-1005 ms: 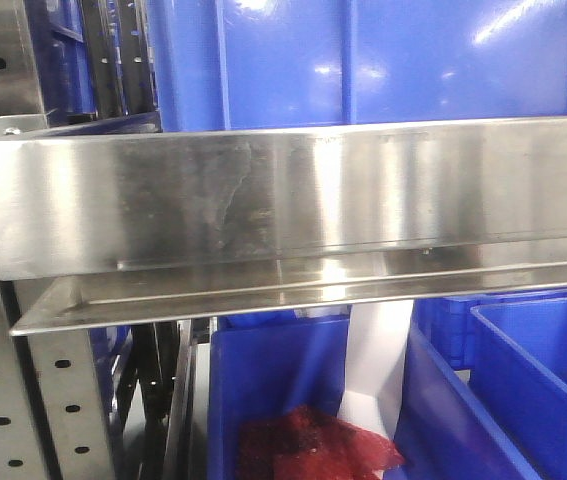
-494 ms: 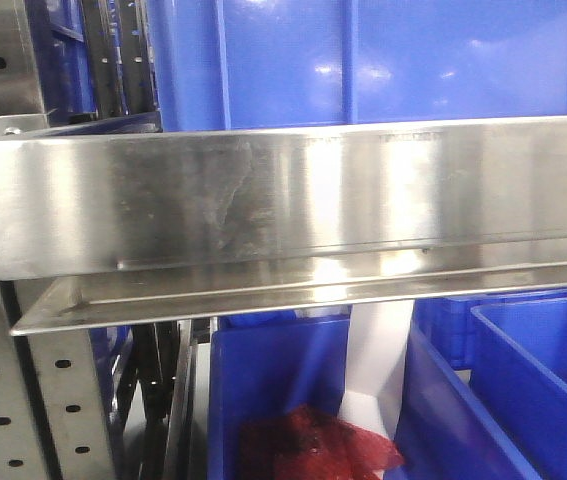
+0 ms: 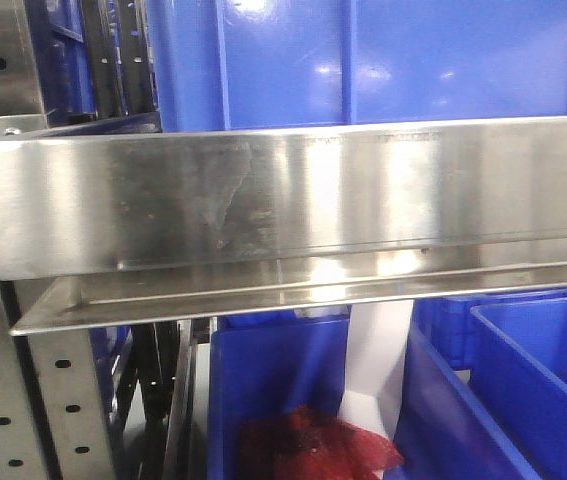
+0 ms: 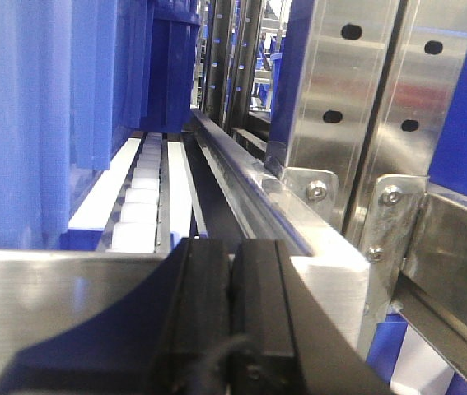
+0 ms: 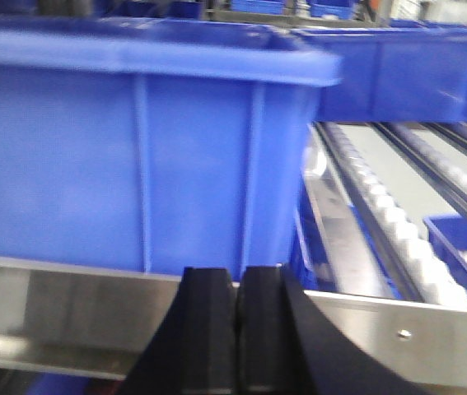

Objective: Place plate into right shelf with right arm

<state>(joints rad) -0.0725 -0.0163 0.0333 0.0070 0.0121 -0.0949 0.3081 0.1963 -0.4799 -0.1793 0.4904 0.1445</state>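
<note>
Shelf steel runs crosswise just ahead of our right gripper, lower centre. Its fingers are pressed together, empty; we see no plate.

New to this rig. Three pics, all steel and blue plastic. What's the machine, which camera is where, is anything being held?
It is a two-armed robot on a mobile base, parked close to a storage rack. One picture comes from a front-facing camera; the other two come from cameras on each wrist, looking out past the fingers.

The front view shows the steel shelf, its front lip filling the frame, on a perforated post. Blue bins stand above and below, one holding something red.

In the left wrist view, the left end effector is the pair of black pads at the bottom, pressed together with nothing between them, facing a roller track. The right end effector is also closed and empty, in front of a blue bin.

No plate shows in any view, so nothing is held.
</note>
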